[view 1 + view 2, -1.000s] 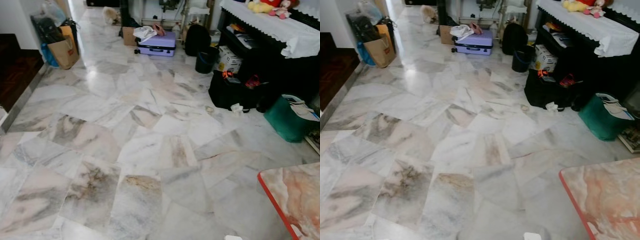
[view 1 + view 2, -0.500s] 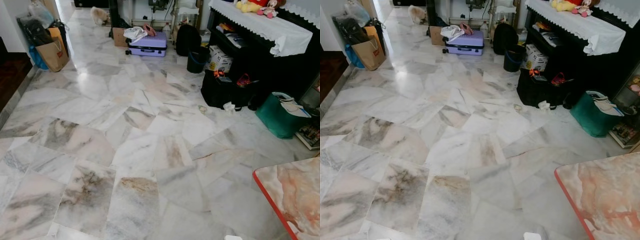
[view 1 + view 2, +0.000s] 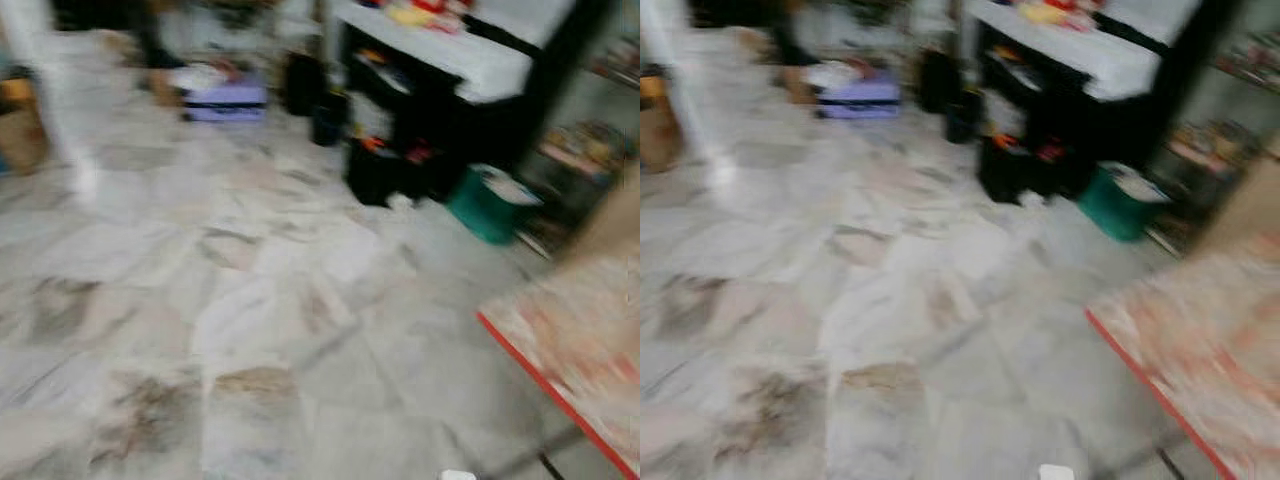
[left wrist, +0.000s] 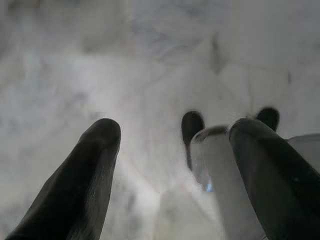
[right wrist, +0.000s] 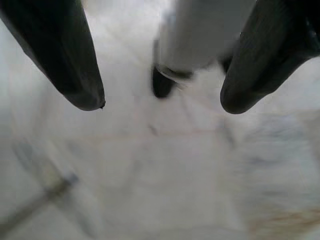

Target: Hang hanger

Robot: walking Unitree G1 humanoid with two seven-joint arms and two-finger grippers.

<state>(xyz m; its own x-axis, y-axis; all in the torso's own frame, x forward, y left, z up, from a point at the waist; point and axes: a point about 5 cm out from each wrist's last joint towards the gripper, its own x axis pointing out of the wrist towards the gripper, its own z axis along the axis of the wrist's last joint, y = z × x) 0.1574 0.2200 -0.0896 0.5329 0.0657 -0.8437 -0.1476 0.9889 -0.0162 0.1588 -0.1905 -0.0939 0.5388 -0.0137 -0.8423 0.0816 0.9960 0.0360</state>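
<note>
The head views are blurred. A marble floor [image 3: 250, 300] spreads ahead; on it, beyond its middle, a purple suitcase [image 3: 225, 98] lies, with a dark shelf unit [image 3: 440, 110] and a green bag [image 3: 490, 205] well to the right of the suitcase. A red-edged table [image 3: 570, 350] stands near right. The hanger cannot be made out. The left gripper [image 4: 172, 140] and right gripper [image 5: 162, 102] hang over the floor, fingers spread apart, holding nothing

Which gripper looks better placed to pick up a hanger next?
Neither, from what shows. The left gripper and right gripper both hang open over the marble floor, holding nothing, and no hanger can be made out in these blurred head views.
</note>
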